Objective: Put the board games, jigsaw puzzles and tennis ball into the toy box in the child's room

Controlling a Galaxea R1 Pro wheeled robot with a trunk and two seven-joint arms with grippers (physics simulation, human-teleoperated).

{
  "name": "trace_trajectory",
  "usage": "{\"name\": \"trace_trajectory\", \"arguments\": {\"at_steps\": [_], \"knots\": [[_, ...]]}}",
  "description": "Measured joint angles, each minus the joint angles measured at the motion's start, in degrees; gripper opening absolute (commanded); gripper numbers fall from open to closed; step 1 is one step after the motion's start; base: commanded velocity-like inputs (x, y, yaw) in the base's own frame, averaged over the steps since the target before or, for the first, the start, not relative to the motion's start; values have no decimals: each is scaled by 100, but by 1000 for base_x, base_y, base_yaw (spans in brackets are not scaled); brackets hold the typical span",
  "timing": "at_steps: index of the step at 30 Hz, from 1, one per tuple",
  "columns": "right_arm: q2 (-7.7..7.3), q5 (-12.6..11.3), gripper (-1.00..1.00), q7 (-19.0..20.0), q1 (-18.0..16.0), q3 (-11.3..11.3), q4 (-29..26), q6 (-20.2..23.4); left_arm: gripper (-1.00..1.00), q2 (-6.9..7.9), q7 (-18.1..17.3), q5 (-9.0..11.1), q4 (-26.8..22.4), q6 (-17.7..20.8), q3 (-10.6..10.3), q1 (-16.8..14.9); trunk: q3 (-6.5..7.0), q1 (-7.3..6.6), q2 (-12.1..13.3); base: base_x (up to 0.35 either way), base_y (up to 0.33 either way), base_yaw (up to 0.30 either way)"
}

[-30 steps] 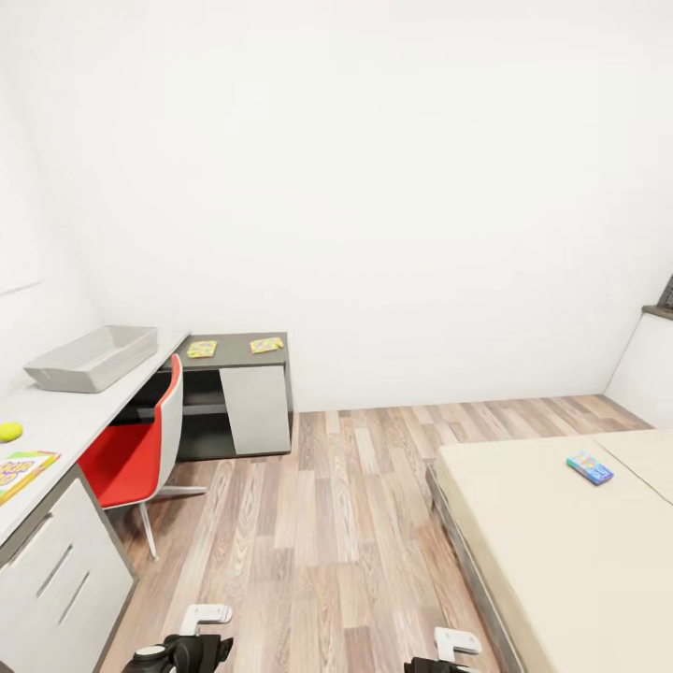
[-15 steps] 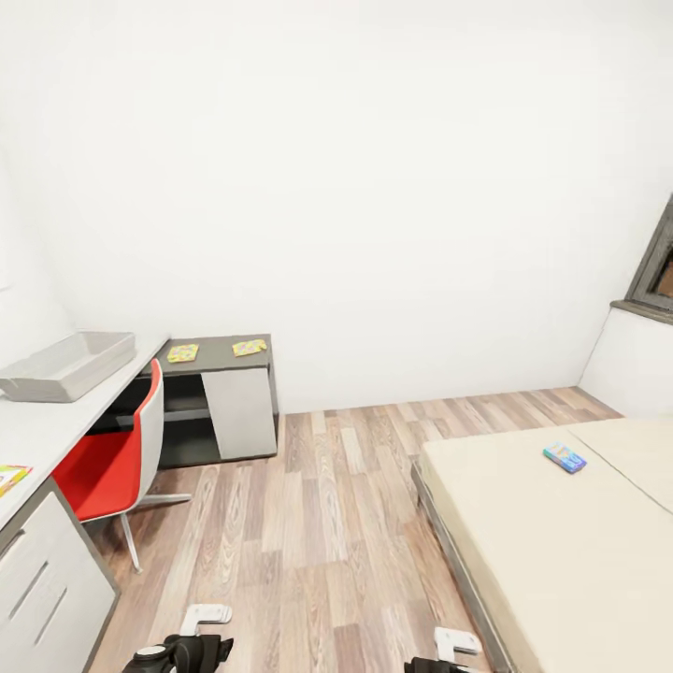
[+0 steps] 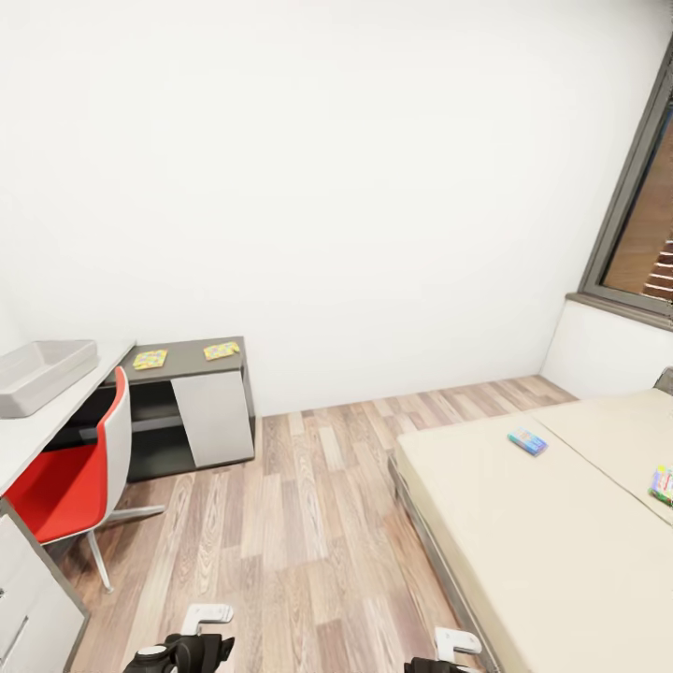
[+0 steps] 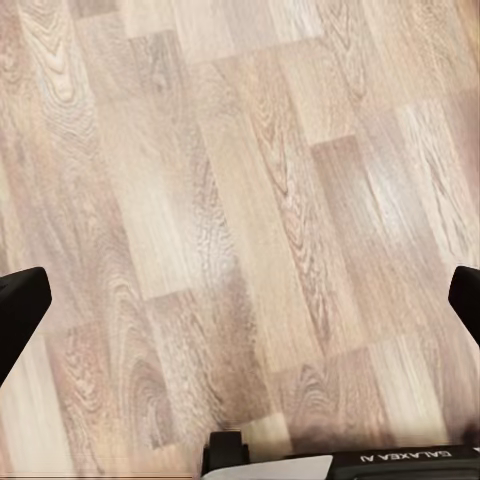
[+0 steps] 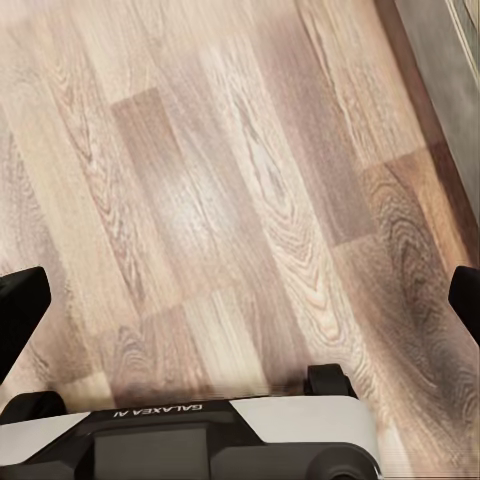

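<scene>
The light-grey toy box (image 3: pixel 42 374) stands on the white table (image 3: pixel 33 430) at the left edge. Two jigsaw puzzles (image 3: pixel 150 359) (image 3: pixel 221 350) lie flat on the table's lower dark-grey corner section. On the cream bed (image 3: pixel 551 551) at the right lies a small teal-blue board game (image 3: pixel 527 440), and a second, multicoloured board game (image 3: pixel 662 484) is cut by the right edge. My left gripper (image 4: pixel 240 305) and right gripper (image 5: pixel 240 305) are both open and empty, hanging over the wood floor. The tennis ball is out of view.
A red-and-white chair (image 3: pixel 70 472) stands tucked at the table. Wood-plank floor (image 3: pixel 290 523) runs between table and bed. A dark-framed window (image 3: pixel 640 215) sits in the right wall above a dark ledge.
The camera has turned right, so everything shifted left in the picture. The ball and the table's board game left the frame; the window and a second game on the bed came in.
</scene>
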Motion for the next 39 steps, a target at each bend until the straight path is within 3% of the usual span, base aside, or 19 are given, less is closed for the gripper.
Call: {"name": "trace_trajectory", "arguments": {"at_steps": [15,39], "knots": [[47,17,100,-2,0,0,1,-5,100,-3,5,-4,-2,-14,-12,1,0,0,-1,-273,0,40],[107,49,100,-3,8,-1,0,-4,100,-39,62,-19,-1,-25,-23,0,-1,-2,-1,-13,-106,99]]}}
